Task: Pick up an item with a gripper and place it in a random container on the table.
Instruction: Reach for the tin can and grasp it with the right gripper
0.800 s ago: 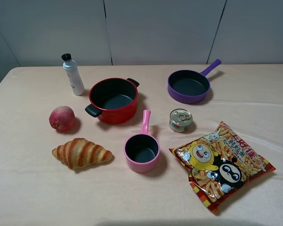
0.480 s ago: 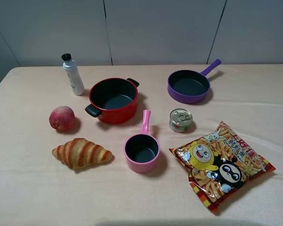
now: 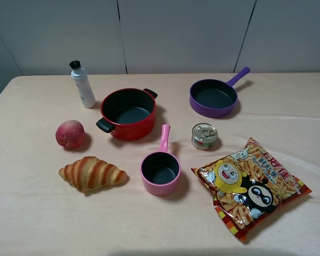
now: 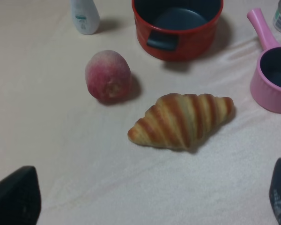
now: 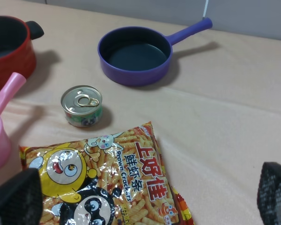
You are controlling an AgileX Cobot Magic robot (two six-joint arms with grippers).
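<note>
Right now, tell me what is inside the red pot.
Nothing shows inside the red pot: only its dark bare floor and inner wall. The strip of floor behind the near wall is hidden from the high camera.

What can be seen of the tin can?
The can is short, round, metal-looking, with an unopened silver pull-tab lid and a green and red label. It stands upright on the table, between the pink saucepan and the purple pan, beside the snack bag, touching none of them.

Can [image 3: 204,136] btw pan [image 3: 213,97] & snack bag [image 3: 249,186]
</note>
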